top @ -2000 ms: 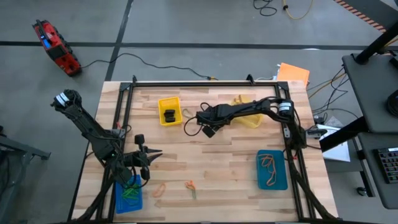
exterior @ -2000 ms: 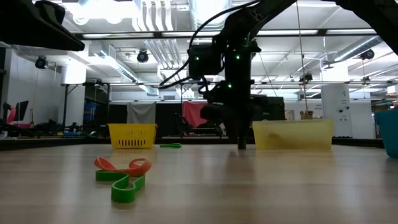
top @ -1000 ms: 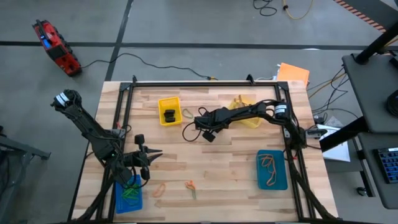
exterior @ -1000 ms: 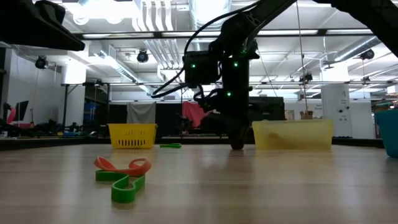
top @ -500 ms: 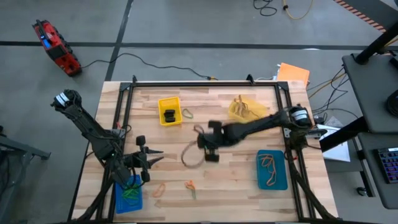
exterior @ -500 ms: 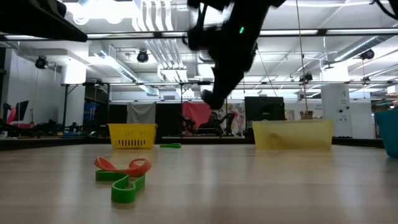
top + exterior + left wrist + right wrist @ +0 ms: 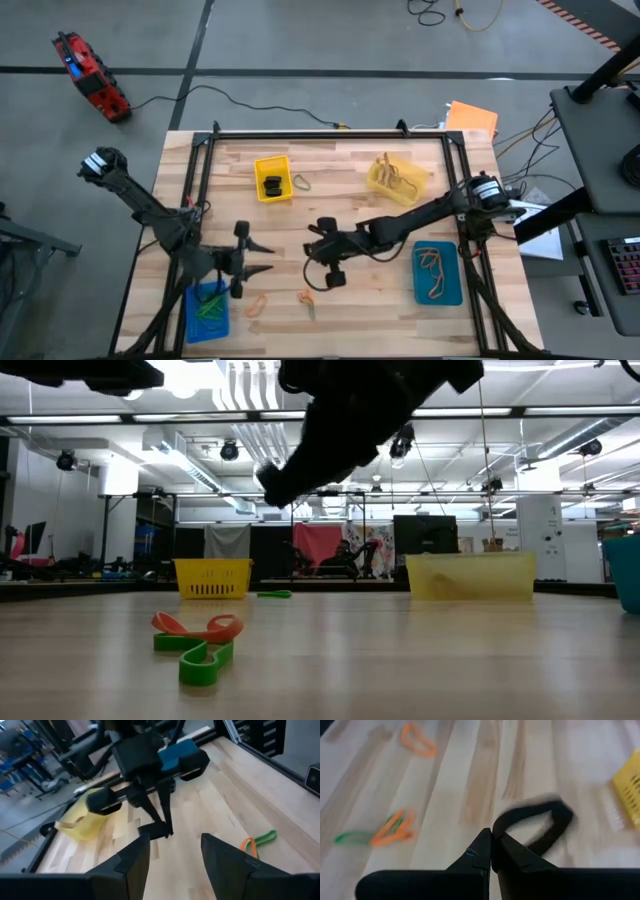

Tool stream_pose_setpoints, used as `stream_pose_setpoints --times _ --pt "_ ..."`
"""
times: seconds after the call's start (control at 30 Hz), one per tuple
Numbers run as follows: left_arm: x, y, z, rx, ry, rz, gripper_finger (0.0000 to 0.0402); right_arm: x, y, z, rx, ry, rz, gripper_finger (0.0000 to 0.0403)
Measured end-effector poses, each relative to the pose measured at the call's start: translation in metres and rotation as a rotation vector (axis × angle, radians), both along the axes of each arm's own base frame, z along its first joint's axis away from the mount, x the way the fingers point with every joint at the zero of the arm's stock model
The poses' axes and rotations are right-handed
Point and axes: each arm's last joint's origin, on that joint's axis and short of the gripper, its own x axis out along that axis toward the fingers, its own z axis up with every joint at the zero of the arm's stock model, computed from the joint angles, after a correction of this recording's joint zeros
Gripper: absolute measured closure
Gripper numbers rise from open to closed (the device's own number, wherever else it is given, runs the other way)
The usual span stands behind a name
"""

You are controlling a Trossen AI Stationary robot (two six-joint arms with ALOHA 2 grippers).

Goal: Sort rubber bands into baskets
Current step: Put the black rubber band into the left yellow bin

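Wooden worktop (image 7: pixel 330 215), seen from above, left to right

Lower left: bright blue basket (image 7: pixel 192 321) at the worktop's near edge, green bands (image 7: pixel 209 307) inside. Left end effector (image 7: pixel 262 259) just above that basket in the frame, fingers parted, nothing between them; left wrist view shows the two fingers (image 7: pixel 132 865) with a clear gap

Lower centre: orange band (image 7: pixel 256 304) loose on the wood beside the blue basket; to its right an orange-and-green pair (image 7: pixel 307 299), lying touching each other in the low view

Upper centre-left: bright yellow basket (image 7: pixel 272 179) with black bands (image 7: pixel 272 185) inside; one green band (image 7: pixel 300 182) on the wood just right of it

Centre: right end effector (image 7: pixel 321 250), fingers pressed together on a black band (image 7: pixel 535 822); the loop hangs off the tips above the wood, clear of the surface in the right wrist view

Upper right: pale yellow basket (image 7: pixel 397 183) holding tan bands (image 7: pixel 389 171)

Lower right: teal-blue basket (image 7: pixel 438 272) holding orange bands (image 7: pixel 432 265)

Off the worktop's upper right corner: flat orange sheet (image 7: pixel 472 118)
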Motion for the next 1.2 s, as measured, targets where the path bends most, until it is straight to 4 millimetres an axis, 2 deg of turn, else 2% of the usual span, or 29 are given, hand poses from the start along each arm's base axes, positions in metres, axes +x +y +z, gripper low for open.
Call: stream_pose_setpoints --times 0.13,0.27,0.43,0.57,0.7,0.87,1.2 --pt "0.01 0.012 -0.002 -0.013 0.019 -0.003 0.0236 0.008 0.002 0.0 -0.031 -0.086 0.014 0.0394" --pt "0.015 0.022 -0.008 -0.06 -0.032 0.031 0.0236 0.012 0.003 0.001 -0.149 -0.144 -0.059 0.0394" --pt "0.012 0.031 -0.022 -0.172 -0.156 0.041 0.0236 0.011 0.01 0.005 -0.321 -0.199 -0.176 0.0394" --pt "0.004 0.037 -0.036 -0.277 -0.233 0.026 0.0236 0.009 0.02 0.009 -0.42 -0.239 -0.177 0.0394" --pt "-0.002 0.041 -0.042 -0.327 -0.284 0.028 0.0236 0.013 0.025 0.017 -0.424 -0.33 -0.133 0.0394" --pt "-0.001 0.041 -0.04 -0.34 -0.299 -0.014 0.0236 0.016 0.027 0.024 -0.44 -0.397 -0.081 0.0394" --pt "0.012 0.044 -0.039 -0.335 -0.308 0.025 0.0236 0.019 0.028 0.031 -0.48 -0.466 -0.007 0.0394"
